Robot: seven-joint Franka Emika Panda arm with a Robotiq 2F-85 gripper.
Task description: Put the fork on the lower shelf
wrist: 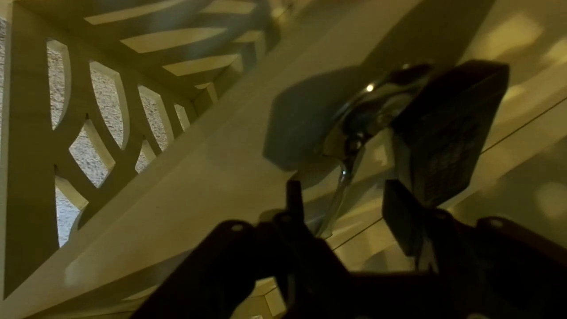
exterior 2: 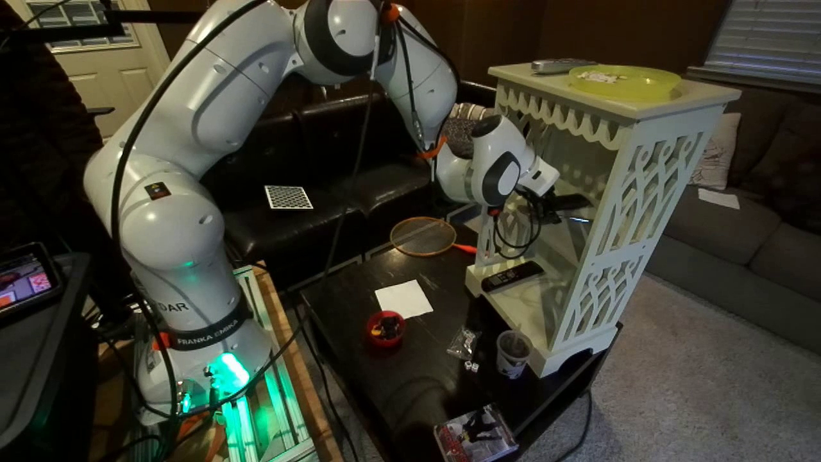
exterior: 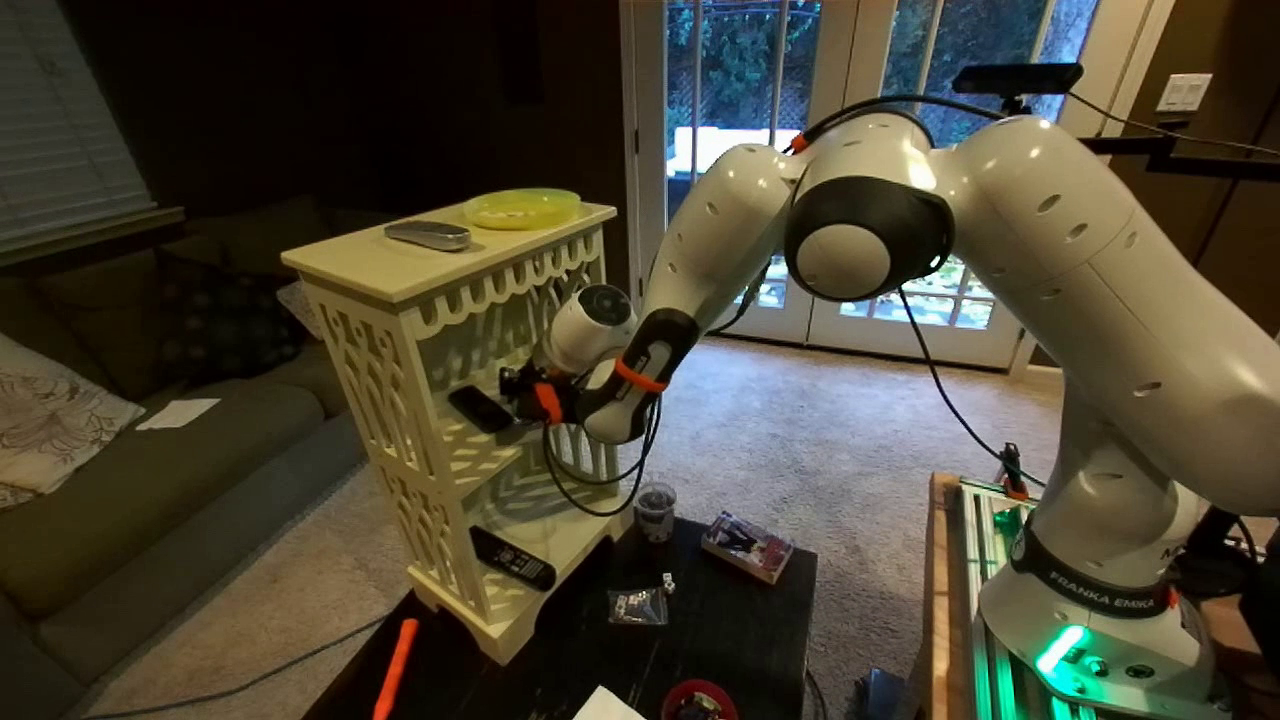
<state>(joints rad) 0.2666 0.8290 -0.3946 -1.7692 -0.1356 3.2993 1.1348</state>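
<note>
A dark table [exterior: 740, 630] stands on pale carpet [exterior: 790, 430]. Nearest in an exterior view are a red bowl [exterior: 700, 684] and white paper [exterior: 606, 704], then a plastic bag [exterior: 638, 606], a book [exterior: 748, 547] and a cup [exterior: 655, 518]. Beside them rises a cream rack [exterior: 430, 400], a black remote [exterior: 512, 558] on its bottom tier. The claw [wrist: 343, 190] is inside at the lower shelf [exterior: 480, 455], the middle tier, its fingers wide apart on either side of the handle of the fork [wrist: 353, 142]. Whether the fork touches the board, I cannot tell. A dark gadget [wrist: 449, 141] is near its head. The top board [exterior: 350, 255] bears a yellow plate [exterior: 530, 220] and a silver gadget [exterior: 428, 236]; farther off are a sofa [exterior: 240, 440] and glass doors [exterior: 840, 60].
</note>
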